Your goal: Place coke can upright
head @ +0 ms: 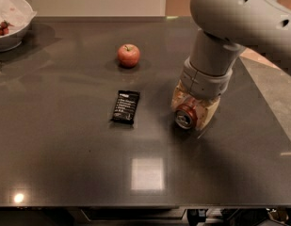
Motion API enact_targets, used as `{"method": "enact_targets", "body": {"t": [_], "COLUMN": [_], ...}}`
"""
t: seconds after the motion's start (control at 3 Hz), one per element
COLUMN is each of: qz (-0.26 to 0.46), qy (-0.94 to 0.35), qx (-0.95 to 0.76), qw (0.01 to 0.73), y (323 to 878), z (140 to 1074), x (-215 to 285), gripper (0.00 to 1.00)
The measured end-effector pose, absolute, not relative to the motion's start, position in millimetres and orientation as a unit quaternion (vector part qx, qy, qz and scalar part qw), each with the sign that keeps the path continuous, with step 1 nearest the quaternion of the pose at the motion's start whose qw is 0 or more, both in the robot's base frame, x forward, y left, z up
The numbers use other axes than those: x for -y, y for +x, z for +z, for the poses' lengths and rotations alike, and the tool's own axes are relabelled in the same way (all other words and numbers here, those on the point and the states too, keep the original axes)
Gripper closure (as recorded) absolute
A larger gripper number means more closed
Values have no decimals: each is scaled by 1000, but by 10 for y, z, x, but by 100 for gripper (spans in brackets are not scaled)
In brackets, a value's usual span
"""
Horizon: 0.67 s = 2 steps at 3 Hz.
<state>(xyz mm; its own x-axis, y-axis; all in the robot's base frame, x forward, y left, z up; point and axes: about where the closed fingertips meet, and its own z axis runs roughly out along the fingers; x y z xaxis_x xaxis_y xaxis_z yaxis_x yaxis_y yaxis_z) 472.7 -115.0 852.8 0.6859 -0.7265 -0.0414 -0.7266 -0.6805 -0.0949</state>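
Observation:
The coke can (186, 117) lies on its side on the dark table (65, 164), its silver top facing the camera. My gripper (192, 112) comes down from the grey arm (230, 27) right over it. The tan fingers (208, 114) are closed against both sides of the can. The can rests at or just above the tabletop, right of the table's middle.
A red apple (128, 55) sits farther back, left of the gripper. A flat black snack bar wrapper (125, 107) lies left of the can. A white bowl (11, 20) with red fruit stands at the back left corner. The table's right edge runs close behind the arm.

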Motion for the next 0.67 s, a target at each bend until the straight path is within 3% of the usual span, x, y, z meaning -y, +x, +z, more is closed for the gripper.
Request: {"method": "enact_targets", "body": {"t": [0.33,0.67], "qz": [14,46], "qy": [-899,-871], "qx": [-429,-470], "qw": [90,137], "y": [4649,4541], "z": [8729,8916], "x": [1008,866], "gripper": [100,100]}}
